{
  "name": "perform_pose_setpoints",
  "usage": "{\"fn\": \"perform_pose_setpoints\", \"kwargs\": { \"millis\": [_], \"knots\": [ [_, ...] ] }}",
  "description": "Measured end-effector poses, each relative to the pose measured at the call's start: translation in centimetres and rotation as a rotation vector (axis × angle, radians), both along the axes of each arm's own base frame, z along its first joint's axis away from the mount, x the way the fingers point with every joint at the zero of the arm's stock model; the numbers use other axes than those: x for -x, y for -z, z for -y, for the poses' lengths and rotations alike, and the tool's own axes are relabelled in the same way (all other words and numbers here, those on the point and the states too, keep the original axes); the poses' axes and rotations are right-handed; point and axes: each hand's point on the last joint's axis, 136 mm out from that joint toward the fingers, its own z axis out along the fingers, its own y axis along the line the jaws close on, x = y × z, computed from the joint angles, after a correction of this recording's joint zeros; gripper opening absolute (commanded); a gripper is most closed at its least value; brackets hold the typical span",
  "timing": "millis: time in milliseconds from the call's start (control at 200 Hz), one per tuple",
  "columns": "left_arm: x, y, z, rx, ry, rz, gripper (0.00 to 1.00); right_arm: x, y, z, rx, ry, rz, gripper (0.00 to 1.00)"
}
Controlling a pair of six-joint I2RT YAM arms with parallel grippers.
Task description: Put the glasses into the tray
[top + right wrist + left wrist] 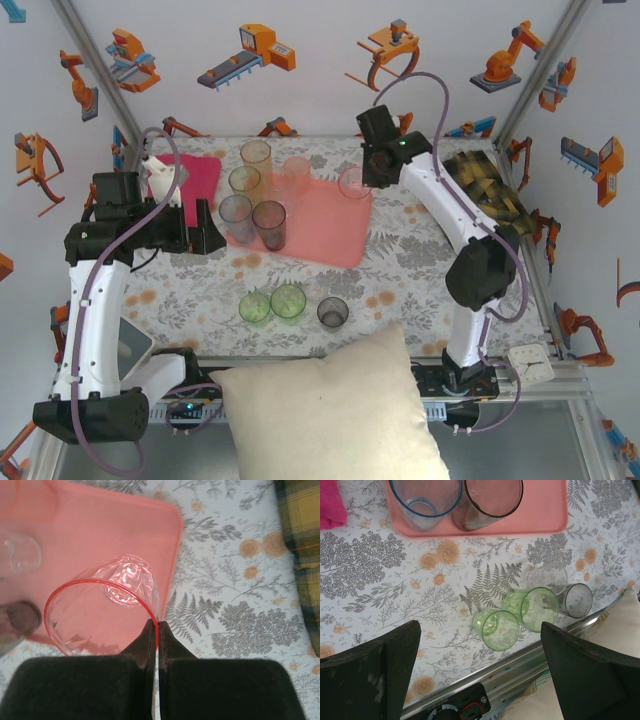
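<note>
Off tray [335,235]: two green glasses [254,306], one grey glass [332,312].

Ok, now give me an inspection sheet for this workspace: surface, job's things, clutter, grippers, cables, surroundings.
Surface: table under a floral cover.
Job's things: tray mid-table with several glasses on or at it; two green glasses and a grey glass stand off it, near the front edge.
Clutter: magenta cloth, plaid cloth, pillow.
Grippers: left gripper open, holding nothing; right gripper shut on a pink glass by its rim, at the tray's corner.
Cables: cables loop along each arm, clear of the glasses.
Surroundings: walls printed with robot cartoons.
</note>
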Motion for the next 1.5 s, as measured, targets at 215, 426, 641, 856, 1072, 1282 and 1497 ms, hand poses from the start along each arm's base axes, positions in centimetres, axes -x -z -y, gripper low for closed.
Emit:
{"fn": "perform_pose_setpoints", "kwargs": {
  "millis": [215, 426, 641, 856, 1072, 1282, 1497],
  "knots": [
    [0.0, -0.2, 0.0, 0.009, -0.007, 0.002, 0.97, 4.4, 2.0, -4.6, -0.015, -0.093, -0.041, 0.0],
    [0.5, -0.8, 0.1, 0.018, -0.006, 0.023, 0.97, 7.1, 3.4, -8.3, -0.034, -0.149, -0.062, 0.0],
    [0.9, -1.4, 0.2, 0.024, -0.001, 0.046, 0.97, 8.5, 4.4, -11.6, -0.056, -0.194, -0.065, 0.0],
    [1.1, -1.6, 0.3, 0.028, 0.002, 0.055, 0.97, 8.6, 7.2, -12.9, -0.042, -0.194, -0.101, 0.0],
    [1.1, -1.6, 0.3, 0.028, 0.002, 0.054, 0.97, 8.6, 7.5, -12.9, -0.039, -0.192, -0.104, 0.0],
    [1.1, -1.6, 0.3, 0.028, 0.003, 0.055, 0.97, 8.6, 8.0, -12.9, -0.03, -0.19, -0.109, 0.0],
    [1.1, -1.6, 0.3, 0.028, 0.003, 0.055, 0.97, 8.4, 9.4, -12.8, -0.007, -0.183, -0.125, 0.0]
  ]
}}
